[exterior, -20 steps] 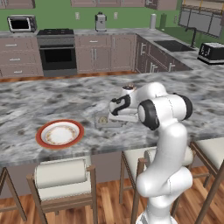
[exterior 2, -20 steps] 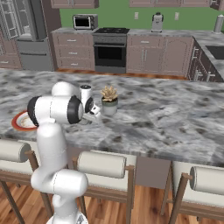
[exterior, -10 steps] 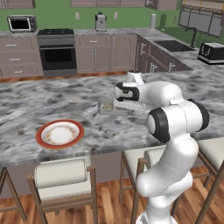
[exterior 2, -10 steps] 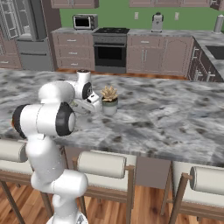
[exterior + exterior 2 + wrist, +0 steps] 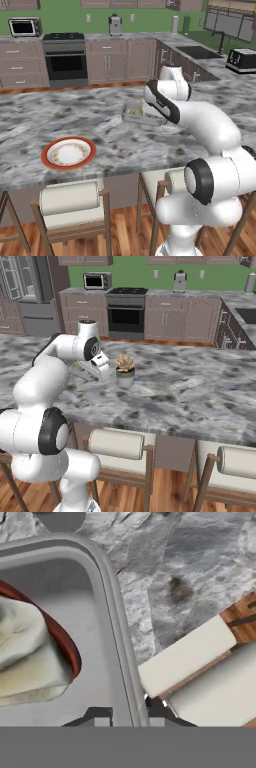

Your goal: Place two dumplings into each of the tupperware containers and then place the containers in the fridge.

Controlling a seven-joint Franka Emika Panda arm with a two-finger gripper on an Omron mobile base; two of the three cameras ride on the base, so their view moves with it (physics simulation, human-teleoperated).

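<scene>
We pinch the container (image 5: 117, 637) wall between nearly closed fingers (image 5: 100, 716), a dumpling (image 5: 30, 657) inside at nine o'clock; fridge placement remains ahead.

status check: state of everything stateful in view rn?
two-finger gripper: shut on the container's side wall
translucent grey tupperware container: gripped by its wall, holding a dumpling
tan lumpy dumpling: lying inside the container
round red-rimmed white plate: flat on the counter, no dumplings on it
small potted plant: upright on the counter
black-fronted oven: door shut
</scene>
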